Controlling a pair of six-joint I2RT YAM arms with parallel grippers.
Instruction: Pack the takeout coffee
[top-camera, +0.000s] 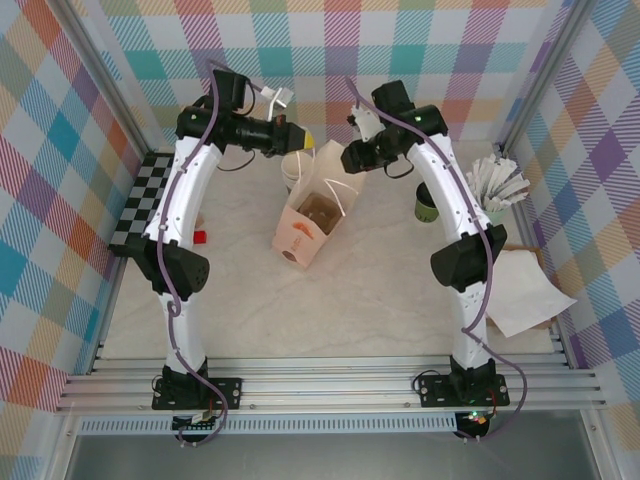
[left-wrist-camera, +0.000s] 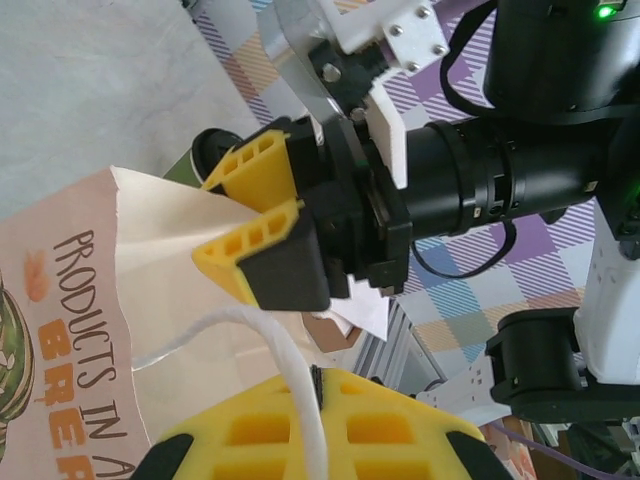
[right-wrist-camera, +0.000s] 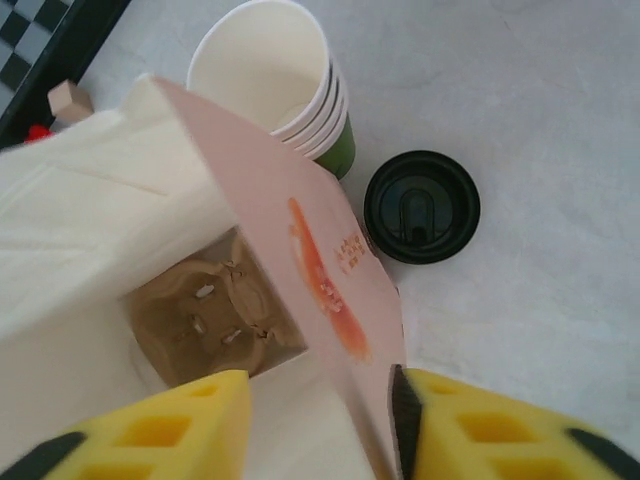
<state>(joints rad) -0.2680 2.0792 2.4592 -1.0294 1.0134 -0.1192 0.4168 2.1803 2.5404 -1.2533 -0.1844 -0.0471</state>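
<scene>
Along the counter's left edge lay a checkered board (top-camera: 140, 200), a small red block (top-camera: 199, 237) beside it. Mid-counter stood the paper bag (top-camera: 310, 225) with a cardboard carrier (right-wrist-camera: 215, 315) inside. The left pincer (left-wrist-camera: 318, 430) was pressed together on the bag's white cord handle (left-wrist-camera: 285, 360). A stack of cups (right-wrist-camera: 275, 85) crowded the lidded takeout coffee (right-wrist-camera: 421, 206), just beside the bag. The right pincer (right-wrist-camera: 325, 425) stood spread astride the bag's wall. Toward the right edge were a lone green cup (top-camera: 427, 205), a cup of white sticks (top-camera: 497, 185) and a white sheet (top-camera: 525, 290).
</scene>
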